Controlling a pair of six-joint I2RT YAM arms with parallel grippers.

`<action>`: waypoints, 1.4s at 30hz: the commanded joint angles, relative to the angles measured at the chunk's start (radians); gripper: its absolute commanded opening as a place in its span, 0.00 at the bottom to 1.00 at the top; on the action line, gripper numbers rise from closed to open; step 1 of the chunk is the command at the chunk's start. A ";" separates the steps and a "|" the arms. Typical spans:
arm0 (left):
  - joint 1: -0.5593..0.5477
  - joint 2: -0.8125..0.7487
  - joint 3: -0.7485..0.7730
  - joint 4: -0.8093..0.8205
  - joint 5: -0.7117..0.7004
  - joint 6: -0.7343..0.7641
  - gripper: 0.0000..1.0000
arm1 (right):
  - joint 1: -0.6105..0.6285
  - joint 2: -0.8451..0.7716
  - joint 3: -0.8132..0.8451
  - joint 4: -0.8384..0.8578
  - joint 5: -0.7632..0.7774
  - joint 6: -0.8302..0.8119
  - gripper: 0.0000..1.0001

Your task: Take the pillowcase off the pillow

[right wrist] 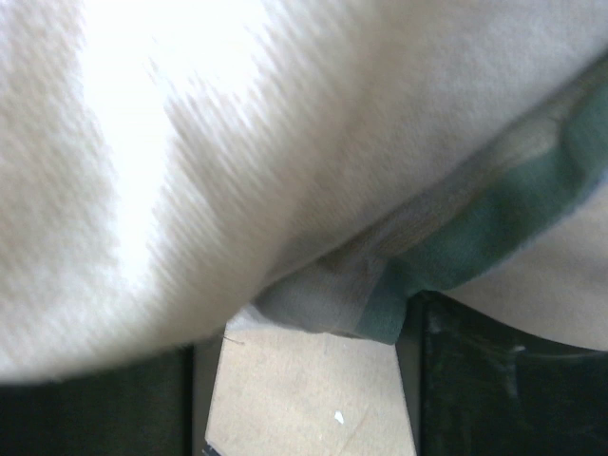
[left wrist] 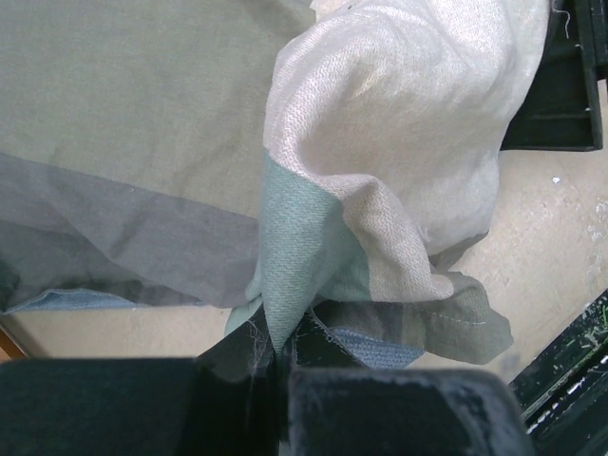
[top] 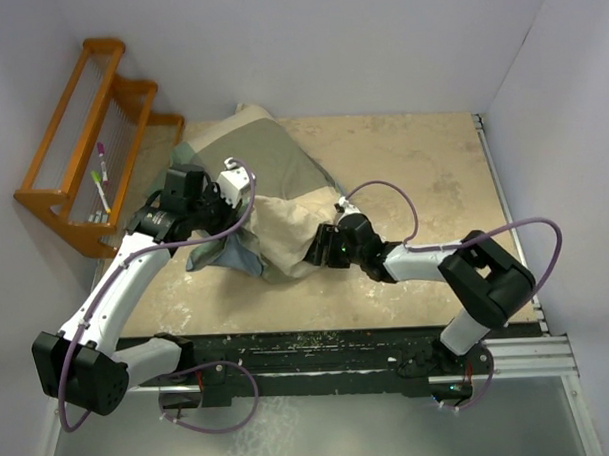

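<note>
Pillowcase [top: 281, 235] — limp woven folds | left pincer [left wrist: 282, 359] pinching it | right pincer [right wrist: 309, 380] spread

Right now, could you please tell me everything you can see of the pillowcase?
The pillowcase is thin woven cloth in olive-grey, beige and teal blocks with a stitched hem. It lies rumpled on the table, left of middle. The left gripper is shut on a teal fold, and the right gripper stands open at its beige edge.

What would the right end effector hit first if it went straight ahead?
The pillowcase: its beige fold hangs right before the open right end effector, probably almost touching.
</note>
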 commanded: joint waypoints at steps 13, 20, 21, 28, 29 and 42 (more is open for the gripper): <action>0.004 -0.112 -0.050 0.080 0.011 0.180 0.49 | -0.016 -0.329 0.202 -0.085 -0.071 -0.029 0.00; 0.001 -0.190 -0.020 0.020 0.100 0.337 0.66 | -0.067 -0.320 0.333 -0.159 -0.119 -0.020 0.00; 0.000 -0.198 -0.016 0.006 0.115 0.353 0.66 | -0.070 -0.305 0.348 -0.165 -0.122 -0.020 0.00; -0.131 -0.225 -0.057 -0.047 0.150 0.380 0.72 | -0.102 -0.217 0.494 -0.161 -0.167 0.025 0.00; -0.159 -0.216 -0.074 -0.035 0.127 0.371 0.72 | -0.106 -0.207 0.511 -0.151 -0.179 0.042 0.00; -0.191 -0.101 -0.162 0.263 -0.209 0.252 0.48 | -0.109 -0.224 0.580 -0.037 -0.246 0.228 0.00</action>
